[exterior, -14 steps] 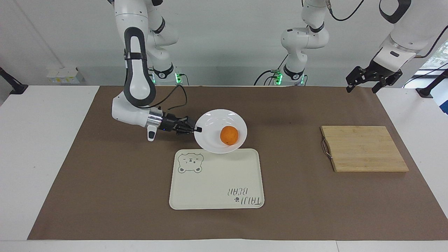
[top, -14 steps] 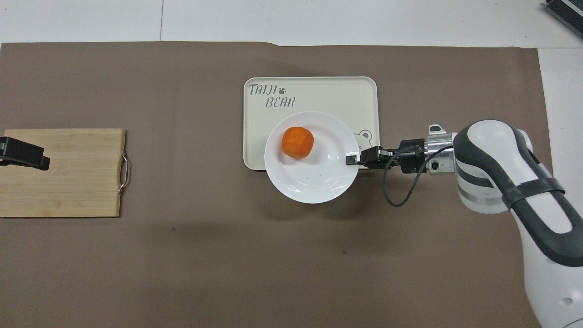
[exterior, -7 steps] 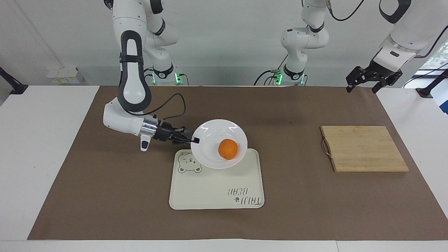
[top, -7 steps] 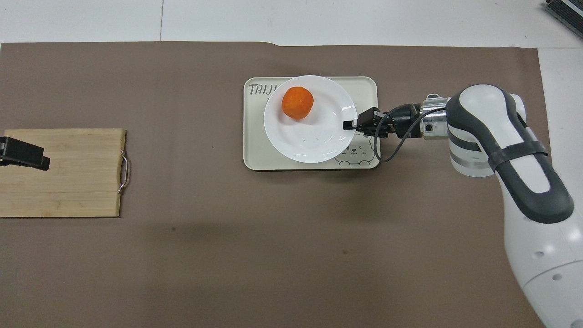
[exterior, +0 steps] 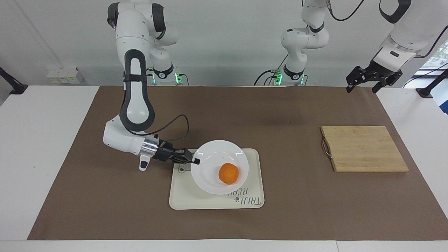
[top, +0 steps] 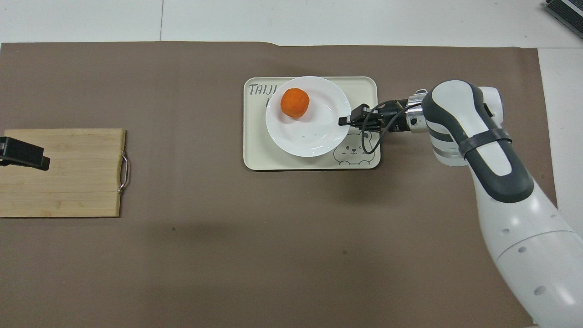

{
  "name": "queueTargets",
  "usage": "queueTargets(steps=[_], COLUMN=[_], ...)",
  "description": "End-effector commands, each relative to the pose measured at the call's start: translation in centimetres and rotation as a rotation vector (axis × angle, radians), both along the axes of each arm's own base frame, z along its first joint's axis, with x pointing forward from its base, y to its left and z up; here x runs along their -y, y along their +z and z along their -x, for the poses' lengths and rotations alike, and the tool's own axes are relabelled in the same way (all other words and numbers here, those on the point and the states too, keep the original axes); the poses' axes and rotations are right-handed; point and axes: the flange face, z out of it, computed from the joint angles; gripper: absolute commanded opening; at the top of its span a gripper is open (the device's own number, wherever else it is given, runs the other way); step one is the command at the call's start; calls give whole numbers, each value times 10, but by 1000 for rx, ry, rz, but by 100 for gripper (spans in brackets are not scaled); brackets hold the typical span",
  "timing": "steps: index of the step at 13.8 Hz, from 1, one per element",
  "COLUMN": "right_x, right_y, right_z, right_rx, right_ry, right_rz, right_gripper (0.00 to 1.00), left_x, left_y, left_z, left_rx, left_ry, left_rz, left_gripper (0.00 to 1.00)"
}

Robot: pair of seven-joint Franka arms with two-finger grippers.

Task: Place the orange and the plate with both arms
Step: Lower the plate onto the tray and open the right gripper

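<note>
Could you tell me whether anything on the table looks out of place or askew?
Nothing stands out. The orange sits in the plate, which the right gripper pinches by its rim over the tray. The cutting board lies flat and square, and the left gripper waits open above the table's edge.

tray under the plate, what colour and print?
Cream rectangular tray, grey bear drawing and lettering; overhead view shows it best.

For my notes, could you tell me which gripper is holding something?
The right gripper: it pinches the plate rim over the tray; the left gripper hangs open, empty.
</note>
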Motion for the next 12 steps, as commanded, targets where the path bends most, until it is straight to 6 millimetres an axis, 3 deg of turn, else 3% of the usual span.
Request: queueTargets(steps=[1, 3, 8, 11, 12], right_x=[3, 2, -3, -8, -8], right_y=[6, -7, -16, -19, -19], right_z=[-6, -5, -1, 1, 1], right_rx=[23, 31, 23, 23, 23], right_ry=[-9, 4, -17, -22, -18], right_rz=[21, 21, 40, 52, 54], right_gripper=[0, 0, 0, 44, 66], left_x=[-1, -2, -2, -1, -1], left_y=[4, 4, 4, 4, 4], left_z=[5, 5, 5, 5, 5], left_rx=[-1, -3, -1, -3, -3], left_ry=[-12, -11, -11, -12, -12], left_rz=[-9, -9, -9, -9, -9], left_gripper=[100, 100, 100, 100, 100])
